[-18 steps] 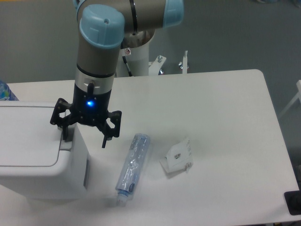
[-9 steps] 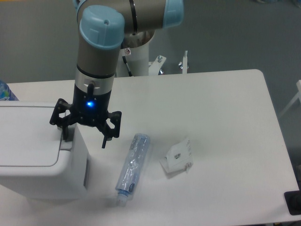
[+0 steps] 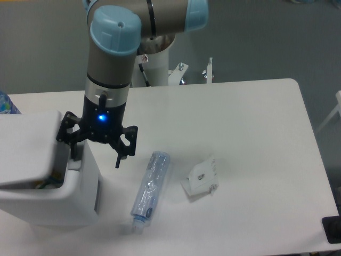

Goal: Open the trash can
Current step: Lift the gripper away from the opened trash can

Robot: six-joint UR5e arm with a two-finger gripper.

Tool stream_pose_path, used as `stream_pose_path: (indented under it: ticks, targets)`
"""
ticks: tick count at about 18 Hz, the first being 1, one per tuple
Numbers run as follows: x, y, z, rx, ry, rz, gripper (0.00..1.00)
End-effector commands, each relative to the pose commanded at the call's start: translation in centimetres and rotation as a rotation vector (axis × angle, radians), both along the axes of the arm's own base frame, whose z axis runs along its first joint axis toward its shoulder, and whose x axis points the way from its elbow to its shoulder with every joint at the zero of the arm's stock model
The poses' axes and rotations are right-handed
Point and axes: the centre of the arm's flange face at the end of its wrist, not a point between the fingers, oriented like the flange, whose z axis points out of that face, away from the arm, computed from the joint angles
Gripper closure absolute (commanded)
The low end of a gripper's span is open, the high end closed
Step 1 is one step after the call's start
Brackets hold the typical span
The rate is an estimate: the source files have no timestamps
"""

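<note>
I have the trash can [image 3: 48, 181] at the near left corner of the table [image 3: 250, 138], cut off by the left edge of the view, and I use it as my landmark. My gripper [image 3: 95, 154] sits over the bin's right end with its two black fingers spread wide and nothing held between them; one finger is down at the tab end of the lid [image 3: 29, 152], the other hangs in the air off the bin's right wall. The lid looks tilted up, with a dark gap showing along its front edge, so I judge the opening is under way. I read the bin as stiff, light, smooth plastic that could slide under a sideways push, so I would press straight down on the tab and not grasp the walls. To the right of the bin lies a clear plastic bottle [image 3: 150, 184], and further right a small white packet [image 3: 201, 177].
</note>
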Motion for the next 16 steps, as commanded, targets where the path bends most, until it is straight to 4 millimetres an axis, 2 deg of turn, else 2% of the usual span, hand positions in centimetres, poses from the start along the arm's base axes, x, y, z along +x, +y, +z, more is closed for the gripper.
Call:
stream_pose_path:
  ticks: [4, 7, 11, 12, 16]
  targets:
    - [0.0, 0.0, 0.3, 0.004, 0.003, 0.000, 0.00]
    - [-1.1, -0.3, 1.6, 0.025, 0.019, 0.015, 0.00]
    - [-6.9, -2.5, 1.6, 0.051, 0.056, 0.093, 0.00]
    - [-8.9, -3.5, 1.3, 0.051, 0.069, 0.111, 0.00]
    - [-15.5, -6.2, -1.4, 0.010, 0.126, 0.087, 0.00]
